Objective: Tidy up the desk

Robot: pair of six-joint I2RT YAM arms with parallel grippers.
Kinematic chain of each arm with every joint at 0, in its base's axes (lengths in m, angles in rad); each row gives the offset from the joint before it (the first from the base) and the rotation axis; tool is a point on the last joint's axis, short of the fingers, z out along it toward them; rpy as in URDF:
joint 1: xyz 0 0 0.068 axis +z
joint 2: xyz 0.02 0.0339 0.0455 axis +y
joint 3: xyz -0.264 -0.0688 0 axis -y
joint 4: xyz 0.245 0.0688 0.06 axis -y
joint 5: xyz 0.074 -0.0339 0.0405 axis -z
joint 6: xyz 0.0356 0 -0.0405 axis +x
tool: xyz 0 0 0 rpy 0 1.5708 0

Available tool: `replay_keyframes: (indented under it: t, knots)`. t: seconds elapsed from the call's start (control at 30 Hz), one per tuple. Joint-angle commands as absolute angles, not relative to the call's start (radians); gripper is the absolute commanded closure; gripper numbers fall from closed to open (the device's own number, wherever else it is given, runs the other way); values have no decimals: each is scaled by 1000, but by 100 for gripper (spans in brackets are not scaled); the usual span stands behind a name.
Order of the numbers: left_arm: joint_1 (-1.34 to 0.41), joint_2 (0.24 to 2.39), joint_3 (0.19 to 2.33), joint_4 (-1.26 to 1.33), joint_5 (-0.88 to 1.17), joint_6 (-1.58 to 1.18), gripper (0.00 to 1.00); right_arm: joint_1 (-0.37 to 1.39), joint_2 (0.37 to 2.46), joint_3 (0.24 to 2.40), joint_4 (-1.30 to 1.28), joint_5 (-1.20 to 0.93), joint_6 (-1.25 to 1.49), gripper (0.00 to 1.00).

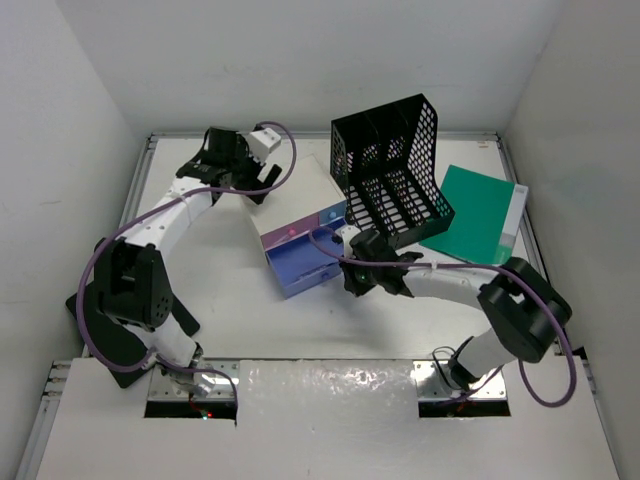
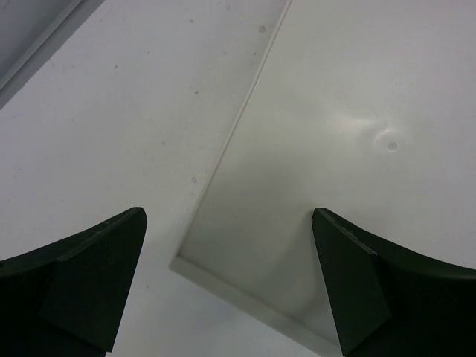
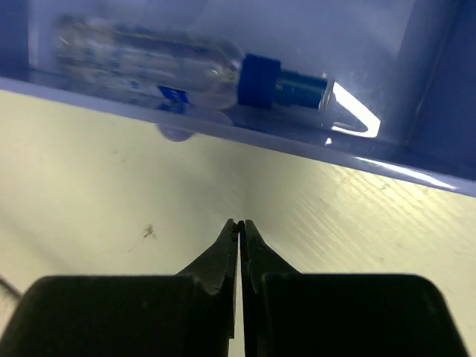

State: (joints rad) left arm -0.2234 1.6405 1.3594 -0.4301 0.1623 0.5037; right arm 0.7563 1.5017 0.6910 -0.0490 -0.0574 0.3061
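Observation:
The white desk [image 1: 235, 305] holds a small cream-topped drawer box [image 1: 300, 195] with pink and blue drawers. Its lower blue drawer [image 1: 303, 268] is pulled open. In the right wrist view the drawer [image 3: 223, 137] holds a clear tube with a blue cap [image 3: 149, 63]. My right gripper [image 1: 352, 275] is shut and empty, its tips [image 3: 239, 223] low over the desk just in front of the drawer's front wall. My left gripper [image 1: 235, 165] is open and empty above the box's back left corner [image 2: 182, 260], which lies between the spread fingers [image 2: 97, 275].
A black mesh file organizer [image 1: 390, 170] stands tilted at the back right of the box. A green folder [image 1: 475, 210] lies to the right of it, near the desk's right rail. The desk's back left rail [image 2: 30, 52] shows in the left wrist view.

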Motion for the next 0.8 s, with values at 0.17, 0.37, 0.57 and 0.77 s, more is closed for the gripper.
replay_keyframes:
  t: [0.17, 0.37, 0.57, 0.77]
  knots:
    - [-222, 1677, 1332, -417, 163, 517, 7, 756, 1647, 719, 299, -12, 400, 100]
    - [-222, 1690, 1313, -408, 184, 541, 7, 756, 1762, 747, 538, 32, 411, 100]
    - [-222, 1695, 1308, -403, 213, 569, 7, 756, 1798, 768, 692, 93, 399, 100]
    - [-222, 1701, 1308, -411, 242, 572, 8, 756, 1911, 867, 756, 152, 385, 100]
